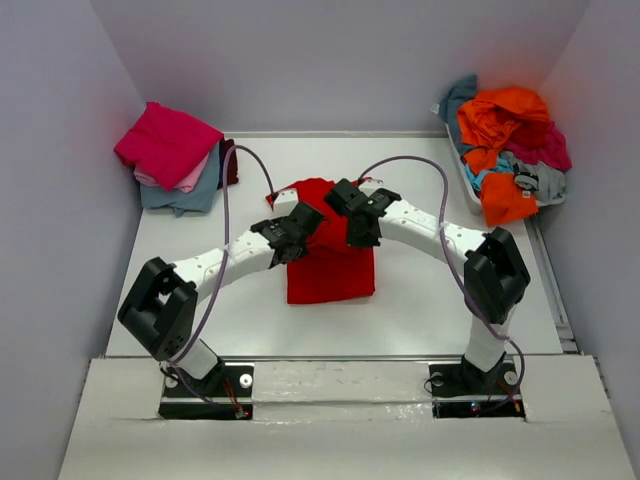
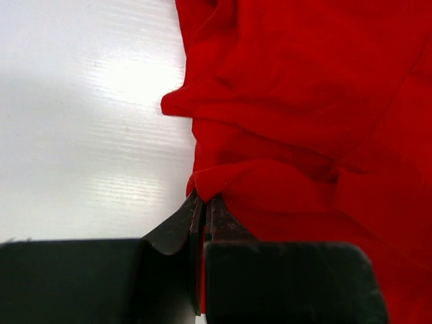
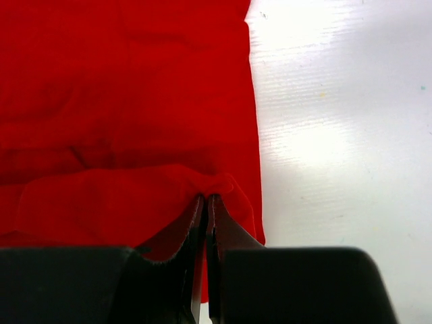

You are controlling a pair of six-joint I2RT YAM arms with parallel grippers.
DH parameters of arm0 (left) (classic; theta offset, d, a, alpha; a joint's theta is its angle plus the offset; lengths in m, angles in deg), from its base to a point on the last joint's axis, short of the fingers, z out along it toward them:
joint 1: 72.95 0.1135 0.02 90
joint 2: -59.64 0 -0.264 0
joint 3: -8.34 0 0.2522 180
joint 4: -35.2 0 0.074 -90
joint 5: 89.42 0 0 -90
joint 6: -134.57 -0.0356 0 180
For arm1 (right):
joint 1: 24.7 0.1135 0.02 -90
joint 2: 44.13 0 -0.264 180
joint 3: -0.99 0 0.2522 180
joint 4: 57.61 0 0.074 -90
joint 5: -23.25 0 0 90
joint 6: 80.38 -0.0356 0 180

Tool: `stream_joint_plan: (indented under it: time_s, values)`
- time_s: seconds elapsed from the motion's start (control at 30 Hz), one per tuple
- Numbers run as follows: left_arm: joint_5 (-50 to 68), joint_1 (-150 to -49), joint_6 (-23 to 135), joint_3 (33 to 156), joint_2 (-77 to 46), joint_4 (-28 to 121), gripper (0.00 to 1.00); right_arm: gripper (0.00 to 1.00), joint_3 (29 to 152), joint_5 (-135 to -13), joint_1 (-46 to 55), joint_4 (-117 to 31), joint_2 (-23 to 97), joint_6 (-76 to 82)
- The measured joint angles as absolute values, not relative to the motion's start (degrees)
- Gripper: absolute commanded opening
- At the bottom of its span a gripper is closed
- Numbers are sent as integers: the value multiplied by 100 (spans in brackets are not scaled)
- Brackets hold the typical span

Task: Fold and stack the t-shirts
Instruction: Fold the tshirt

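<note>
Finding: the red t-shirt [image 1: 330,270] lies at mid-counter [image 1: 430,300], partly folded, its near portion flat and roughly rectangular. The left hand [image 2: 202,201] is clamped tight on a pinch of the shirt's left edge. The right hand [image 3: 206,199] is likewise clamped on a pinch at the right edge. Judged step: carrying a fold across the garment. Recommendation: move both hands together at equal height and pace, with the cloth between them taut so the bunched ridges near each grip flatten. Land the held edge square with the near edge before releasing. The folded stack [image 1: 170,155] sits far left and the unfolded heap [image 1: 510,150] far right, both well apart from the work.
</note>
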State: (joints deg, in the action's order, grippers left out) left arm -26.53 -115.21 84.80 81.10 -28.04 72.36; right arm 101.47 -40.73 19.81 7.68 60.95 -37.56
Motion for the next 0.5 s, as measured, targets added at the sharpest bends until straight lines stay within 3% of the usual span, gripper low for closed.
stream_joint_plan:
  time_s: [0.5]
  values:
    - [-2396,-11106,8143,9002,-3919,7004,6,8,10767,-4178,1592,685,6656,-3420]
